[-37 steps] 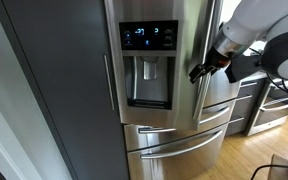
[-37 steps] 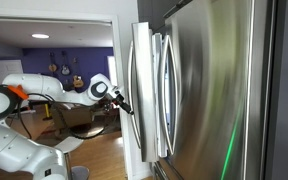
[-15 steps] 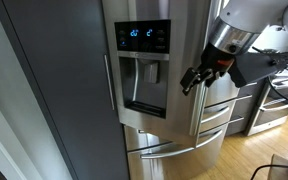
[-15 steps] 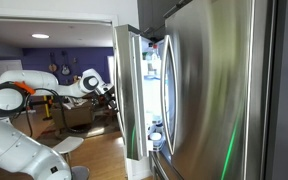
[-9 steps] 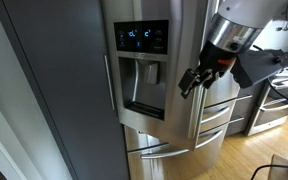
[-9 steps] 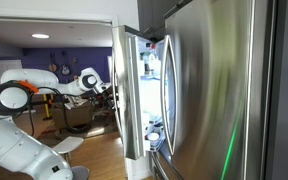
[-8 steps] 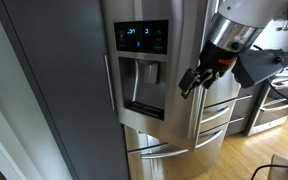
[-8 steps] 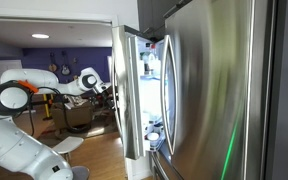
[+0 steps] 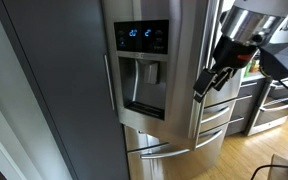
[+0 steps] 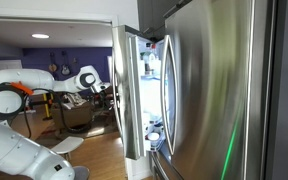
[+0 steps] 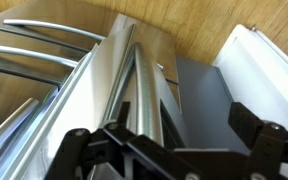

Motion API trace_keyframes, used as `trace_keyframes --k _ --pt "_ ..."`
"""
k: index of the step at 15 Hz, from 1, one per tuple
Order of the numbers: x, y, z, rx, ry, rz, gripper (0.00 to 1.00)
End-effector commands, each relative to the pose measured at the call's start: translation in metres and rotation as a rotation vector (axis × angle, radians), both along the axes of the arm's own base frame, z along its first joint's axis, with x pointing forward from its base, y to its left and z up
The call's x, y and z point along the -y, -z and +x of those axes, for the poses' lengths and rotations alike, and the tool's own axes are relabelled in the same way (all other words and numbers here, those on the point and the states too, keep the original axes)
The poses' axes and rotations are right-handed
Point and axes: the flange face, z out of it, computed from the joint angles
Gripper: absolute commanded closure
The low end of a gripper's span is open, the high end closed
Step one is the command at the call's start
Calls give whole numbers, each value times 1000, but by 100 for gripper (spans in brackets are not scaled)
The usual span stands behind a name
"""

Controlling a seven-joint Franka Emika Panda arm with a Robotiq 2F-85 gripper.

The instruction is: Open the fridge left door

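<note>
The stainless-steel fridge [image 9: 174,150] fills both exterior views, and its plain upper door [image 10: 214,90] is shut. The left door [image 9: 149,70], with the dispenser and blue digits, stands partly swung open [image 10: 127,100]. My gripper [image 9: 210,82] is open beside the door's free edge, just to the side of the long vertical bar handle [image 9: 194,100]. It also shows by the door's edge in an exterior view [image 10: 109,90]. In the wrist view the handle [image 11: 144,80] runs close to one of my spread fingers [image 11: 74,150]. My gripper [image 11: 169,150] holds nothing.
A dark grey tall cabinet [image 9: 54,90] stands beside the fridge's hinge side. A steel oven range [image 9: 274,105] stands behind my arm. The lit fridge interior [image 10: 149,70] shows through the gap. Two drawers with curved handles [image 9: 209,118] sit below, above a wooden floor [image 9: 254,150].
The left door has swung from slightly open to wider open. My gripper moved along with the door and is still beside the handle; the door stays ajar.
</note>
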Motion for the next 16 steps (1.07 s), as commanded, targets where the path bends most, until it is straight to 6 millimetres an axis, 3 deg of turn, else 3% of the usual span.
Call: trace_keyframes --k 1,8,16 --pt "19 1 -30 -41 -34 -70 0" --pt "69 -23 -79 56 59 -334 0" --pt "93 -71 -110 324 115 -347 0"
